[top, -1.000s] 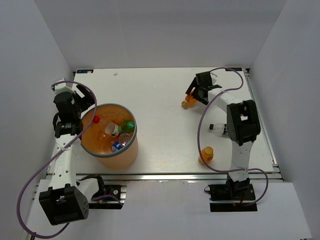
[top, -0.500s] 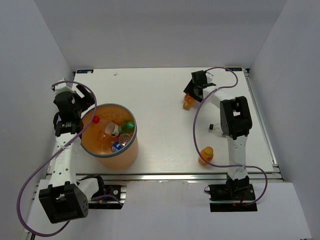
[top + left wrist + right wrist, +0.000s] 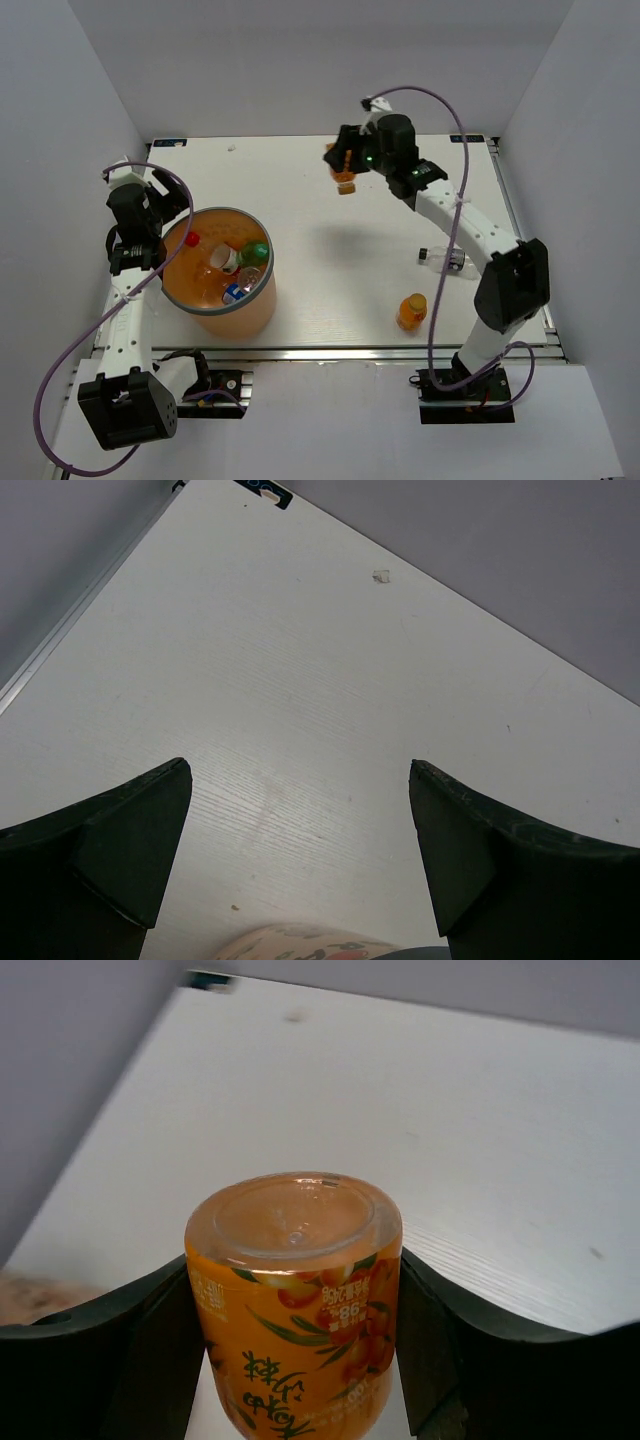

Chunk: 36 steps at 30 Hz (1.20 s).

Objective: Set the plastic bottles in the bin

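Top view, left arm: upright at the left edge of the worktop point(image 3: 320, 270), elbow folded, wrist tipped down.
Top view, left hand point(image 3: 170, 203): just beside the bin's far-left rim, spread wide, nothing in it.
Top view, right arm: stretched from its base at near right, up and leftward across the worktop, wrist over the far middle.
Top view, right hand point(image 3: 345, 168): clamped on an orange bottle point(image 3: 346, 182), raised off the worktop.
Top view, bin point(image 3: 240, 312): standing at near left; inside, a red-capped bottle point(image 3: 192, 239), a green bottle point(image 3: 257, 252) and others jumbled.
Top view, loose bottles: second orange bottle point(image 3: 412, 311) upright at near right; clear bottle point(image 3: 440, 257) lying on the right side, beside the right arm.
Left wrist view: fingers point(image 3: 110, 850) far apart, the bin's edge and bare worktop point(image 3: 300, 680) between them, hand angled down toward it.
Right wrist view: orange bottle point(image 3: 295, 1290) squeezed between the two fingers point(image 3: 130, 1360), base toward the camera, label upside down, worktop point(image 3: 480, 1140) below and apart from it.
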### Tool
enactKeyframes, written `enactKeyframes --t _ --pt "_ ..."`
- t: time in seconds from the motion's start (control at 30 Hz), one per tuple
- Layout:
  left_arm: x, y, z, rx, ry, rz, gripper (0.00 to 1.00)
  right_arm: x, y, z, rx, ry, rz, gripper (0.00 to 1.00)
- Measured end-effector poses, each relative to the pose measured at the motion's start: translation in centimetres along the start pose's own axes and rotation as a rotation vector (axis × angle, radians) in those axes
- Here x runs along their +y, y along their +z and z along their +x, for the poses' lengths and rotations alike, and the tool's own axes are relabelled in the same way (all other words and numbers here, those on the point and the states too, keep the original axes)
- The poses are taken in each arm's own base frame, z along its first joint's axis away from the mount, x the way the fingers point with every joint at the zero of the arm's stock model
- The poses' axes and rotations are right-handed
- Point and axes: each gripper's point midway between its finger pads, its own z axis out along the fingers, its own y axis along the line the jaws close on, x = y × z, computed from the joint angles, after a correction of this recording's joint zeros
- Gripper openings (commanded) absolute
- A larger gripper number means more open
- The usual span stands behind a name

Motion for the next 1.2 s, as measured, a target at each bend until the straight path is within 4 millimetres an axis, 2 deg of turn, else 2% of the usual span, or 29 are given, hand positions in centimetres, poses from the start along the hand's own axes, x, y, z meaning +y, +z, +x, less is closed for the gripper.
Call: enactKeyframes --t 0.07,0.13,0.17,0.27,0.33,0.4,0.43,0.53,0.6,0.67,0.8,0.93,1.0,1.07,1.13,1.2 --pt "0.0 0.0 0.0 0.000 0.000 0.000 0.98 6.9 -2.0 -1.4 -0.036 -0.103 -0.160 0.64" --pt "0.0 0.0 0.0 0.000 0.000 0.000 0.98 13.3 -3.9 -1.9 -0.062 -0.188 -0.323 0.65" --pt "0.0 0.0 0.0 0.000 0.000 0.000 0.98 16.7 -5.0 -1.4 -0.062 -0.233 -0.412 0.66" --pt "0.0 0.0 0.0 0.000 0.000 0.000 0.98 24.1 -7.7 0.9 -0.038 -0.340 -0.626 0.72" --pt "0.0 0.0 0.0 0.000 0.000 0.000 0.98 27.4 -9.0 2.9 -0.005 -0.393 -0.742 0.77" --pt "0.0 0.0 0.0 0.000 0.000 0.001 0.98 30.1 -10.2 5.0 0.043 -0.437 -0.856 0.89" --pt "0.0 0.0 0.0 0.001 -0.001 0.003 0.98 31.1 -10.7 6.0 0.068 -0.453 -0.905 0.89" --pt "-0.2 0.0 0.1 0.005 -0.001 0.014 0.98 32.4 -11.3 8.1 0.124 -0.481 -0.989 0.89" --pt "-0.3 0.0 0.1 0.006 -0.001 0.016 0.98 32.0 -11.4 8.9 0.160 -0.488 -0.988 0.89" --pt "-0.3 0.0 0.1 0.006 -0.001 0.016 0.98 31.2 -11.1 8.8 0.154 -0.501 -0.961 0.89" --pt "-0.4 0.0 0.1 0.008 -0.001 0.022 0.98 27.1 -11.5 9.1 0.162 -0.496 -0.851 0.89" --pt "-0.5 -0.1 0.2 0.012 -0.001 0.031 0.98 19.2 -12.7 7.3 0.127 -0.413 -0.639 0.89" --pt "-0.8 -0.1 0.3 0.018 -0.002 0.047 0.98 14.3 -13.2 6.2 0.103 -0.335 -0.487 0.89" --pt "-1.5 -0.1 0.4 0.030 -0.003 0.079 0.98 9.0 -13.6 5.9 0.098 -0.254 -0.311 0.89" --pt "-2.6 -0.1 0.0 0.044 -0.005 0.127 0.98 4.1 -14.4 7.5 0.125 -0.190 -0.128 0.89" --pt "-3.8 0.3 -1.0 0.043 -0.009 0.170 0.98 0.7 -15.6 10.3 0.184 -0.152 0.015 0.89"
